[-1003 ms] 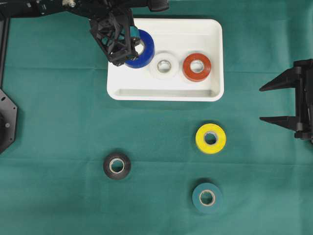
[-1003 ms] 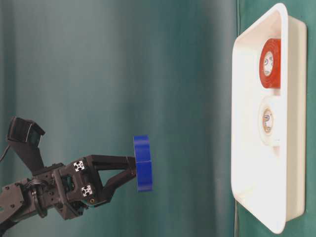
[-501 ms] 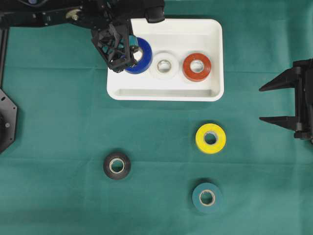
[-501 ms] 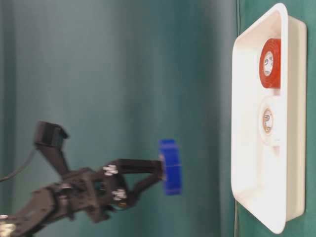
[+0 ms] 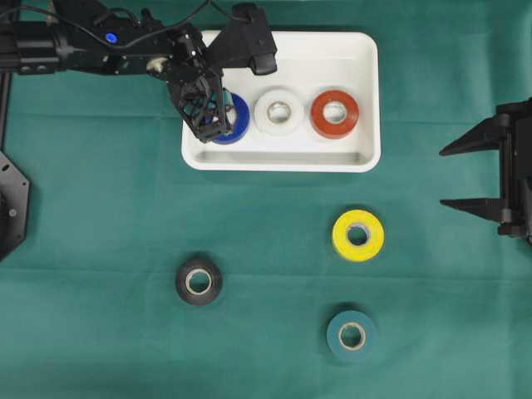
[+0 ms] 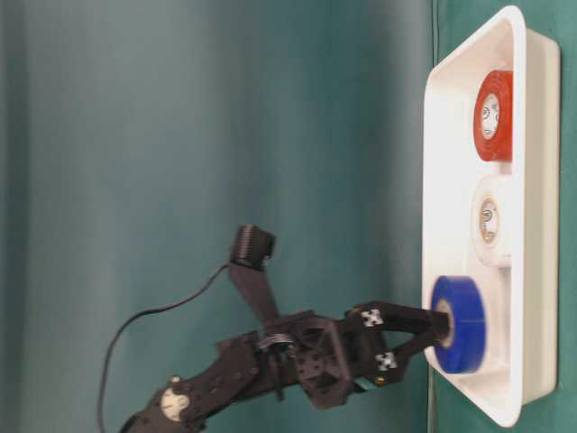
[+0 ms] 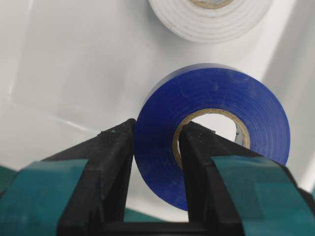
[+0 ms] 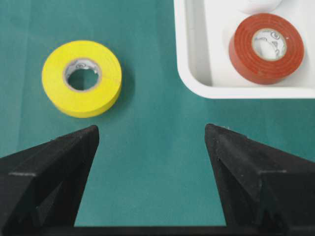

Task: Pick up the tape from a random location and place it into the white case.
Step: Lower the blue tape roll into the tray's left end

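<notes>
My left gripper [image 5: 218,121] is shut on a blue tape roll [image 5: 236,116], one finger outside the roll and one through its hole [image 7: 199,147]. The roll hangs in the left end of the white case [image 5: 366,91], still a little above its floor in the table-level view [image 6: 460,323]. A white roll [image 5: 278,111] and a red roll [image 5: 334,114] lie in the case to its right. My right gripper [image 5: 453,175] stands open at the right edge, nothing between its fingers [image 8: 64,162].
On the green cloth lie a yellow roll [image 5: 358,235], a black roll [image 5: 199,282] and a teal roll [image 5: 352,335]. The left arm [image 5: 100,46] stretches along the back left. A black mount [image 5: 10,208] sits at the left edge.
My left gripper has carried the blue roll down and slightly left into the case's left end, from well above it. The right gripper has not moved.
</notes>
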You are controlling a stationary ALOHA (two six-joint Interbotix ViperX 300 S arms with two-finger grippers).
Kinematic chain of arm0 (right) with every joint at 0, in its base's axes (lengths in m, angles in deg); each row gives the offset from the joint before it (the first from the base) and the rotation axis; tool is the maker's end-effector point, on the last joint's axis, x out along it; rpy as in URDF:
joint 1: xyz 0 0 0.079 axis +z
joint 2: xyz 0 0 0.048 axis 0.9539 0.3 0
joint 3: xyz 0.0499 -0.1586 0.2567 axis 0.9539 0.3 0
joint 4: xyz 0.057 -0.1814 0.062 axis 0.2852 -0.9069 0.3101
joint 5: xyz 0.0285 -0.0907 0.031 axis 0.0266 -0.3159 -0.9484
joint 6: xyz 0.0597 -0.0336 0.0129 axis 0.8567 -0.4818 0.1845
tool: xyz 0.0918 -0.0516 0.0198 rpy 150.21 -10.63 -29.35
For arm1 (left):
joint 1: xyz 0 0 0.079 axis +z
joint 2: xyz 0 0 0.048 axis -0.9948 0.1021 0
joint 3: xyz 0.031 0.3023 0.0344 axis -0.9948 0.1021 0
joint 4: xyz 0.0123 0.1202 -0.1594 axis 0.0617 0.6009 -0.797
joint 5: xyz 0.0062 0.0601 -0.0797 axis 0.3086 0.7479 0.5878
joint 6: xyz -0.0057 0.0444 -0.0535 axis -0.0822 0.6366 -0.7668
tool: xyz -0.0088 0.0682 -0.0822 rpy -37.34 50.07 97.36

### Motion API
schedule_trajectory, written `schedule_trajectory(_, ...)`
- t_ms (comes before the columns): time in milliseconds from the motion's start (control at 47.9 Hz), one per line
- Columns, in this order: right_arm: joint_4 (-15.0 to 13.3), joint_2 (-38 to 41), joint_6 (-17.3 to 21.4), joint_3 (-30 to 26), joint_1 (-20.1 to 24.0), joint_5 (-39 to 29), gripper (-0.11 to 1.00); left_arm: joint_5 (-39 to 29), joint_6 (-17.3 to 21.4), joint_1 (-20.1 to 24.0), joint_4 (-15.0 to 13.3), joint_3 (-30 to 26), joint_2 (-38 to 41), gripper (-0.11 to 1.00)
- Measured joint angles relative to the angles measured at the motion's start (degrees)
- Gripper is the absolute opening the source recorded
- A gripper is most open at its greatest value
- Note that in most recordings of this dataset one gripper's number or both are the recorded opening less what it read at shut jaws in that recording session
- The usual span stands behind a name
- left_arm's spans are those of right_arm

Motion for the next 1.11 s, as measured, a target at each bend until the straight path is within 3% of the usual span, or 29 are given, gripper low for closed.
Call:
schedule_trajectory(773,-0.09,0.18,0.00,0.00,0.00,0.09,0.82,1.67,1.58,0.62,-0.35,0.35,1.32,0.23)
schedule_trajectory(815,-0.09,0.18,0.00,-0.09,0.00,0.09,0.82,1.93,1.58,0.70,-0.26,0.35,1.32,0.30)
schedule_trajectory(1003,-0.09,0.18,0.00,-0.09,0.09,0.09,0.82,3.69,1.58,0.62,-0.35,0.35,1.32,0.85)
schedule_trajectory(1065,-0.09,0.35,0.00,-0.09,0.09,0.00,0.82,3.78,1.58,0.62,-0.35,0.35,1.32,0.95)
schedule_trajectory(1107,-0.09,0.44,0.09,-0.09,0.00,0.09,0.82,3.78,1.58,0.70,-0.35,0.35,1.41,0.94)
